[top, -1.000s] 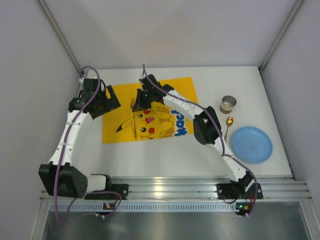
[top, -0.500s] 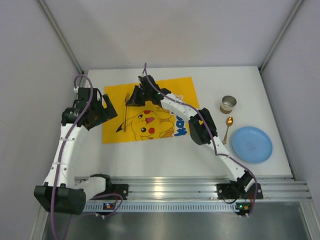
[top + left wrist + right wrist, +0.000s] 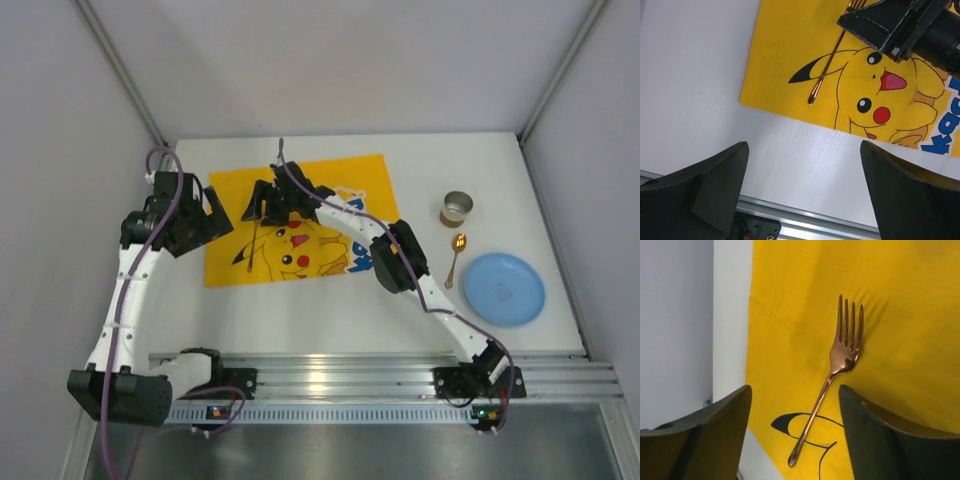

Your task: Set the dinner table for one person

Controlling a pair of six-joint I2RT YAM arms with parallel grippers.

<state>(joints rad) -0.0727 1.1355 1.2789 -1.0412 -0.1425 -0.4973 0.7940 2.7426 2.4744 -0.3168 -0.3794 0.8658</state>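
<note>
The large flat matte white rectangular surface (image 3: 300,320) fills the floor of the enclosure and carries everything. On it, toward 11 o'clock from its centre, lies the yellow Pikachu-print cloth mat (image 3: 365,175). Well apart at 3 o'clock sits the round pale-blue plate (image 3: 503,288), with the small metal cup (image 3: 456,208) at 2 o'clock. The slim copper spoon (image 3: 455,258) lies between them, just beside the plate. The left gripper (image 3: 802,155) hangs spread and empty over the mat's left edge. The right gripper (image 3: 792,405) hovers above the copper fork (image 3: 824,392) with jaws apart, grasping nothing. The fork lies flat on the mat's left part, tines to 12 o'clock, handle toward 7 o'clock. The fork looks to be the step in hand — it is being set down. Move the right gripper straight up so no finger drags the cloth and creases it. The plate probably belongs mid-mat, so keep the fork on its left strip.
</note>
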